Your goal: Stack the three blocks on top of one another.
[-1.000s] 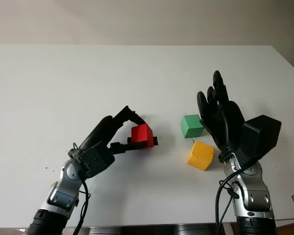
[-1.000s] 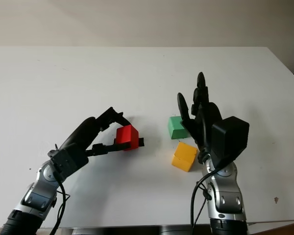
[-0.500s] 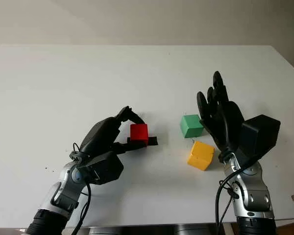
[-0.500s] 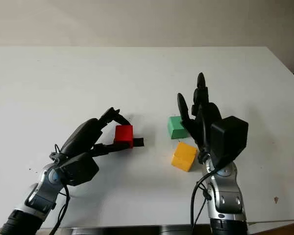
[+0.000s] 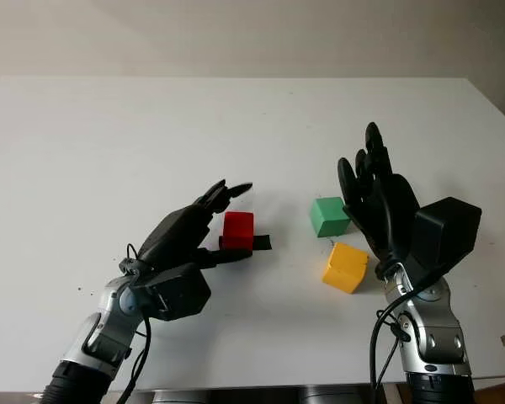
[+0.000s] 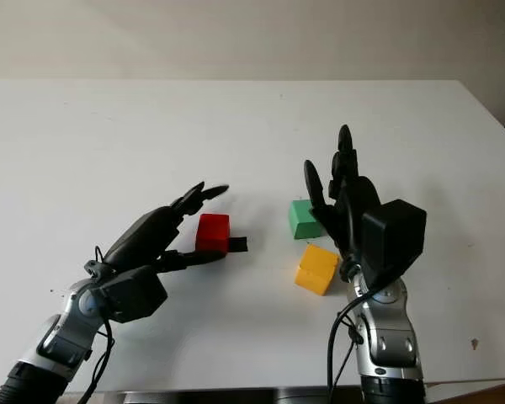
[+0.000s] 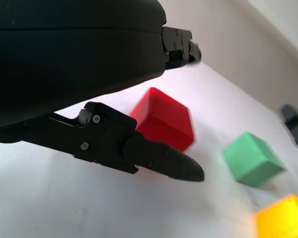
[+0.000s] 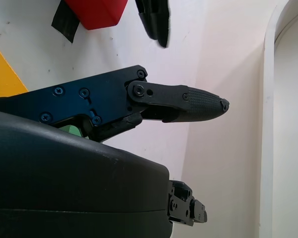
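Observation:
The red block [image 5: 238, 230] sits on the white table [image 5: 109, 143] left of centre, also seen close up in the left wrist view [image 7: 164, 119]. My left hand [image 5: 245, 220] is open around it: the upper fingers [image 5: 229, 193] stretch out above and behind the block, clear of it, and the thumb [image 7: 159, 161] lies along its near side. The green block [image 5: 329, 215] and the yellow block [image 5: 345, 266] lie apart on the table to the right. My right hand [image 5: 372, 178] is open, held upright just right of those two blocks.
A small black mark [image 5: 261, 242] lies on the table against the red block's right side. The table's far half and left side are bare white surface. The table's right edge [image 5: 498, 109] runs diagonally at the far right.
My left hand's fingers have come off the red block, which has settled lower and squarer on the table. The right hand, green block and yellow block have not moved.

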Tool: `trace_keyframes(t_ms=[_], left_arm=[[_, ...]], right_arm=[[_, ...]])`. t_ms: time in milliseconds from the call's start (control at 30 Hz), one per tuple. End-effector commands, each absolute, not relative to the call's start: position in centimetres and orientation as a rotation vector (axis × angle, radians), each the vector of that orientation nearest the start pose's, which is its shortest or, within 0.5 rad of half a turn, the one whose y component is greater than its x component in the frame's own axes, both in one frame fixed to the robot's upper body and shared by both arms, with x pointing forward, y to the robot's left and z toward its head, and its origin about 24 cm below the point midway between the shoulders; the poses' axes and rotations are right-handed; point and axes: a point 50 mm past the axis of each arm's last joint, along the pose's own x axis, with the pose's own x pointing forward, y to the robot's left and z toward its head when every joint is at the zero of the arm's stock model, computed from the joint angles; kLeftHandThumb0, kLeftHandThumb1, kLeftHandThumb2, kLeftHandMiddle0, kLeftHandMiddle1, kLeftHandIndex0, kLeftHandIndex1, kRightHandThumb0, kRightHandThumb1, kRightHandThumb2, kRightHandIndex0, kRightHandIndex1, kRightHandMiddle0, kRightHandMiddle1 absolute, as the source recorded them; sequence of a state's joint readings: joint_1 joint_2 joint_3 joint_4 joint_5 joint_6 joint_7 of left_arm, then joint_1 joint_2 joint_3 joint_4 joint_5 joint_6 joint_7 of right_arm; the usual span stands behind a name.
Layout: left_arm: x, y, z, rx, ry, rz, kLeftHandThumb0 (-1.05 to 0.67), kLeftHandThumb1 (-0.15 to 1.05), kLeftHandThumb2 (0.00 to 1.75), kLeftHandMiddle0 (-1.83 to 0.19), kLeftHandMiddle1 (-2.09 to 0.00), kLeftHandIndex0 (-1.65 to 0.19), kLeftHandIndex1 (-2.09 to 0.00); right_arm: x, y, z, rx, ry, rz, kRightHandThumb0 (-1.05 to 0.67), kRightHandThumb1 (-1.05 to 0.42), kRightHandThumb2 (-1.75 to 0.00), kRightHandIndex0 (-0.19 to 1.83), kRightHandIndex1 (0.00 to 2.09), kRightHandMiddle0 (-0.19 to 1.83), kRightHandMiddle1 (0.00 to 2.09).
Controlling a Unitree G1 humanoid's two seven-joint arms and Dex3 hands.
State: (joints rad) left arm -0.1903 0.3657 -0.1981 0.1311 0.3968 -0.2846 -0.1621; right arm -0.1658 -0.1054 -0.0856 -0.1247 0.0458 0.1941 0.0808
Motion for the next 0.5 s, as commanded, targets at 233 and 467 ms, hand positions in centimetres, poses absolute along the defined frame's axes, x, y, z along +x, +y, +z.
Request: trace_keyframes(t_ms=[233, 467], left_arm=[[26.8, 15.8, 9.2, 0.640, -0.375, -0.383, -0.88, 1.02, 0.06, 0.19, 0.00, 0.19, 0.00], [26.8, 17.7, 10.5, 0.446, -0.450, -0.176, -0.94, 1.05, 0.39, 0.19, 0.00, 0.19, 0.00]], right_arm=[[28.4, -17.6, 10.5, -0.066, -0.128, 0.039, -0.65, -1.05, -0.47, -0.19, 0.05, -0.14, 0.06], [28.7, -20.0, 12.9, -0.168, -0.224, 0.097, -0.67, -1.05, -0.37, -0.19, 0.01, -0.16, 0.05]])
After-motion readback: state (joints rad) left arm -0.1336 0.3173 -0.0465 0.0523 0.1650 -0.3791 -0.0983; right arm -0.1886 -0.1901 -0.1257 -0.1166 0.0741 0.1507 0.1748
